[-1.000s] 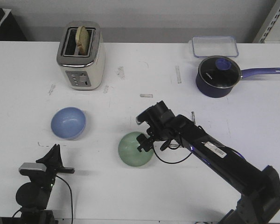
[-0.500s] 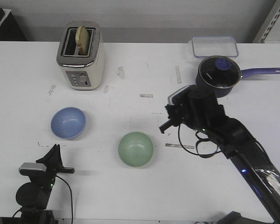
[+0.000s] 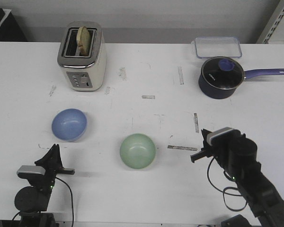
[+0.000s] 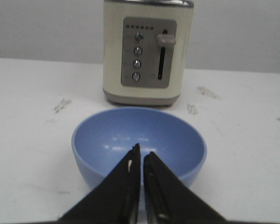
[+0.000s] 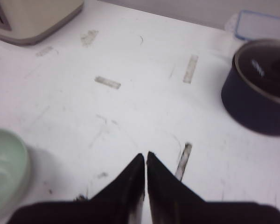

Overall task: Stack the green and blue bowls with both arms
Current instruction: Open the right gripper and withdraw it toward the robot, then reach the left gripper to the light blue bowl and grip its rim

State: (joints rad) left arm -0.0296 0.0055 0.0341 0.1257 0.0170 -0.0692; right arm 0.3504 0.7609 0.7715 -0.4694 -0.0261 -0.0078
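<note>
The periwinkle blue bowl (image 3: 69, 124) sits upright and empty on the white table at the left. The mint green bowl (image 3: 137, 150) sits upright and empty nearer the middle, apart from it. My left gripper (image 3: 54, 150) is shut and empty, low at the front left, just in front of the blue bowl. In the left wrist view the shut tips (image 4: 141, 152) point at the blue bowl (image 4: 107, 140). My right gripper (image 3: 195, 158) is shut and empty, to the right of the green bowl and apart from it. In the right wrist view (image 5: 145, 156) the green bowl (image 5: 7, 168) shows at the edge.
A cream toaster (image 3: 82, 56) with bread in it stands at the back left, behind the blue bowl. A dark navy saucepan (image 3: 221, 78) with a glass lid and a clear lidded container (image 3: 217, 46) are at the back right. Tape strips (image 3: 182, 148) mark the table.
My right arm has drawn back from the green bowl's rim toward the front right, its gripper empty. The green bowl stays in place. The left arm has barely moved.
</note>
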